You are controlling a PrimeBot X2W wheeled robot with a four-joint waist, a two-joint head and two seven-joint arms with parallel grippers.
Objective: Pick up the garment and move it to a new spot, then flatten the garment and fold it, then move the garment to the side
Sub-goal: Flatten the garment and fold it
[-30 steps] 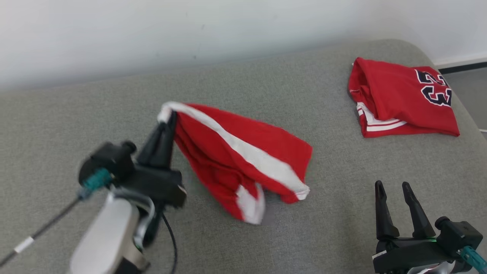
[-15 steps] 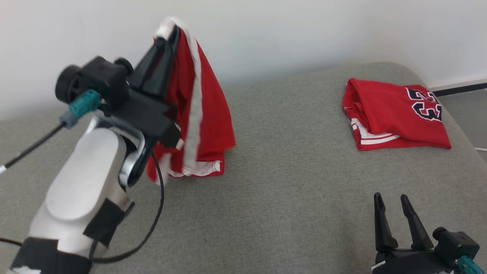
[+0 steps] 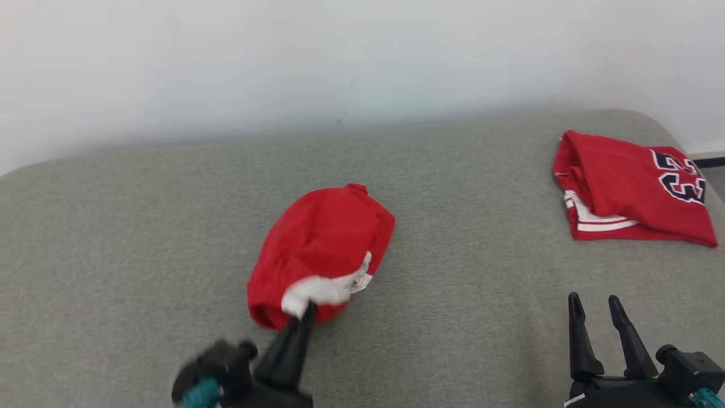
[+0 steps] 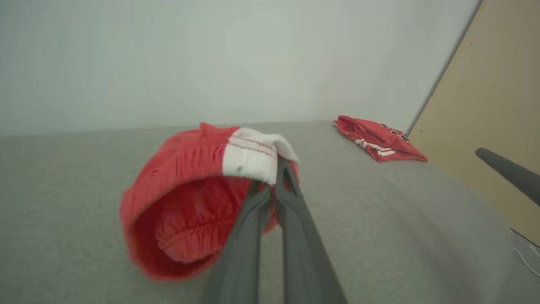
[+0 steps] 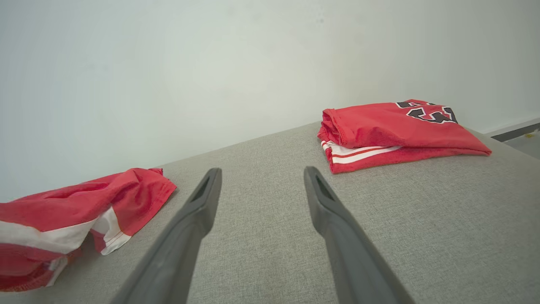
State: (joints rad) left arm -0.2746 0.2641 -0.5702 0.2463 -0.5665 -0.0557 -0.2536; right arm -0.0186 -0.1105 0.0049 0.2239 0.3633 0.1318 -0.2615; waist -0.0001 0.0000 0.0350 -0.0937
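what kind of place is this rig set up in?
Probably an indoor room, bedroom-like or a test mock-up: a grey fabric surface like a mattress against a plain white wall, with a red garment and a folded red jersey on it.

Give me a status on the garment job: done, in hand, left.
Done: the grasp. The left gripper is shut on the white waistband of the red shorts.
In hand: apparently repositioning them; they lie bunched on the grey cushion.
Left: flattening, folding, moving aside.
The right gripper sits open and idle; a folded jersey lies far right.
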